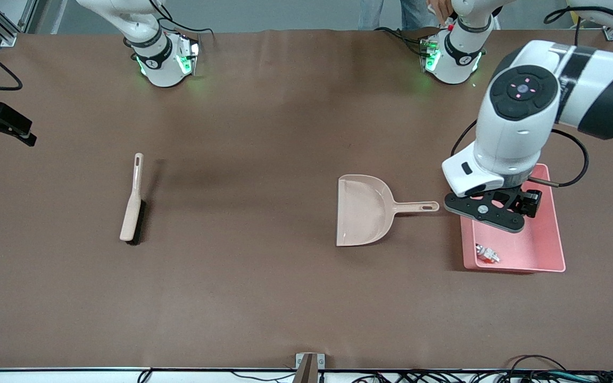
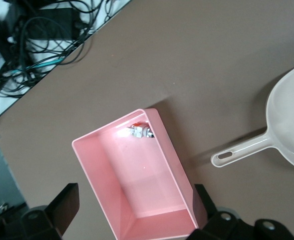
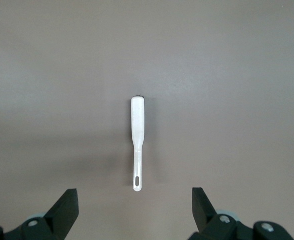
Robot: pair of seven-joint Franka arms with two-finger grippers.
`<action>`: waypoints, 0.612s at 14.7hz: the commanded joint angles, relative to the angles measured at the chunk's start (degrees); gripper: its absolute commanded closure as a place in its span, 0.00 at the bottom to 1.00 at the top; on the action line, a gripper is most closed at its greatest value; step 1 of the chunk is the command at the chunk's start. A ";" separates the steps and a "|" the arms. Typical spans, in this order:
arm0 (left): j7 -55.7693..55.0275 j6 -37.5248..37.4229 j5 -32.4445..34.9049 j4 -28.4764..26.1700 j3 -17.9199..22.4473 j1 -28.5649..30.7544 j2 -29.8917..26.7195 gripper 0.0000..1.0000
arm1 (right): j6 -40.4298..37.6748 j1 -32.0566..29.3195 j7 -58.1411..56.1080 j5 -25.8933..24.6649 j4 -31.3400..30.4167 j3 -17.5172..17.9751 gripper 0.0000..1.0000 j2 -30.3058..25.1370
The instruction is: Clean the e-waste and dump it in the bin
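The pink bin (image 1: pixel 550 223) stands at the left arm's end of the table. The e-waste (image 1: pixel 487 254) lies in the bin's corner nearest the front camera, a small white-grey cluster with reddish bits; the dark brown block does not show apart from it. My left gripper (image 1: pixel 490 211) hangs open and empty over the bin's end toward the robots. The left wrist view shows the bin (image 2: pixel 99 175) below the open gripper (image 2: pixel 134 206), with the e-waste (image 2: pixel 139 131) in its corner. My right gripper (image 3: pixel 135 207) is open and empty, high over the brush (image 3: pixel 137 130), and shows at the left edge of the front view.
The beige dustpan (image 1: pixel 362 210) lies empty beside the bin, its handle pointing at the bin; it also shows in the left wrist view (image 2: pixel 287 125). The beige brush (image 1: pixel 132 205) lies toward the right arm's end. Cables run along the table's edge (image 2: pixel 41 45).
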 commanded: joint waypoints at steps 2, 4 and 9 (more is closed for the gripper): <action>0.46 1.53 -14.36 -0.34 17.48 -8.20 -9.97 0.00 | -0.25 0.30 0.96 -0.97 0.54 0.13 0.00 0.12; 0.73 2.58 -23.41 -0.52 26.45 -11.72 -13.31 0.00 | -0.25 0.30 0.96 -0.97 0.54 0.13 0.00 0.12; 0.64 3.12 -36.28 -2.71 43.60 -18.58 -19.82 0.00 | -0.25 0.30 0.96 -0.97 0.54 0.05 0.00 0.12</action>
